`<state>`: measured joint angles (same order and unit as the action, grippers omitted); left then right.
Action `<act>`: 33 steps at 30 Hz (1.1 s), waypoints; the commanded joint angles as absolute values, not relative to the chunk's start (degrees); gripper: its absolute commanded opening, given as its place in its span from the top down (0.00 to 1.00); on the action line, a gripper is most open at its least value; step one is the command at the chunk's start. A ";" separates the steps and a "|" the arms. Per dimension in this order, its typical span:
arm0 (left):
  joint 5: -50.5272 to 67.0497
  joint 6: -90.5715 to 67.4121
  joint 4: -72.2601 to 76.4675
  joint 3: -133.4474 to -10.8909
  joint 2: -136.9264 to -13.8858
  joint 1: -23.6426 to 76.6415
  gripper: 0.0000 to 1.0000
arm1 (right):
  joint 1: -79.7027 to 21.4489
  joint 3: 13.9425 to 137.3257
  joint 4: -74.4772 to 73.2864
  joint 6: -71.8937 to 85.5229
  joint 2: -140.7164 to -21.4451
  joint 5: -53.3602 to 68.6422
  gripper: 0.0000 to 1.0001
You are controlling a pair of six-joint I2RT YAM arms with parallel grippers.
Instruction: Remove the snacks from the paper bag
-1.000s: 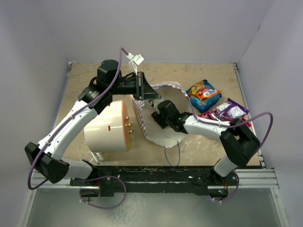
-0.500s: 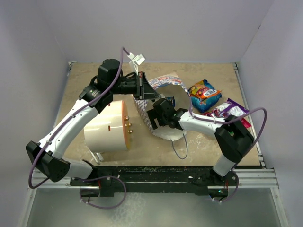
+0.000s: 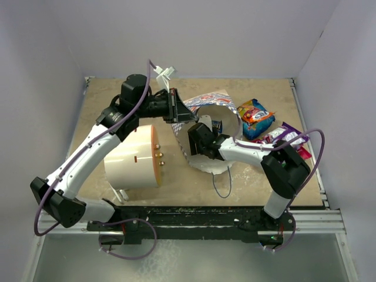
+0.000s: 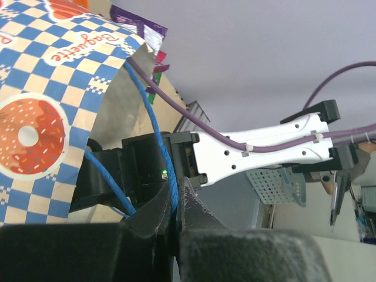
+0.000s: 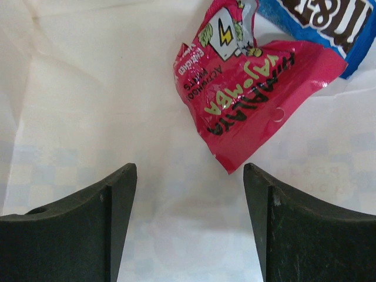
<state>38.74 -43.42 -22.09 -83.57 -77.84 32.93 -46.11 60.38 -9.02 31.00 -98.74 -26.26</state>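
The paper bag [image 3: 211,97] is seen lying on its side on the table [image 3: 100,106], its blue-and-white checkered outside turned upward and its white mouth turned toward the arm bases. At the left part of its rim the bag is held by the left gripper [image 4: 176,202], whose fingers are pressed together beside the paper edge, with a blue cord handle [image 4: 163,154] pinched between them. A second cord handle [image 3: 222,185] is left lying loose on the table just on the near side of the bag. The right gripper [image 5: 188,176] is reached into the bag through its mouth; its fingers [image 5: 79,229] are spread apart over the white inner paper and nothing is held between them. Two of the snacks are found inside the bag, deeper in than the fingertips: a pink packet [image 5: 252,100] lying crumpled on the paper, apart from both fingers, and a blue packet [image 5: 311,23] just behind it, partly covered by it. Other snacks are laid out on the table to the right of the bag: a blue-and-orange packet [image 3: 255,116] just beside its far right side, a purple packet [image 3: 286,136] further right and nearer the bases, and a red packet [image 3: 302,153] largely hidden by the right arm. A white cylinder [image 3: 130,157] is set on its side to the left of the bag, near it; whether the two touch cannot be told.
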 commanded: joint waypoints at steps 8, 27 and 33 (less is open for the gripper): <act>26.39 -40.59 -28.82 -96.95 -77.86 31.46 1.00 | -52.07 51.33 12.63 10.30 -89.57 -21.52 0.25; 31.70 -41.66 -27.70 -98.00 -79.40 31.46 1.00 | -52.82 49.07 21.30 7.95 -90.10 -15.78 0.24; 33.35 -43.20 -25.86 -94.65 -78.08 31.46 1.00 | -52.82 51.26 20.83 14.23 -95.90 -17.79 0.16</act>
<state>31.22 -42.44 -29.36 -96.36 -80.23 31.88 -52.95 49.04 18.68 9.69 -92.44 -18.13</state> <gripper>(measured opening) 0.011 0.817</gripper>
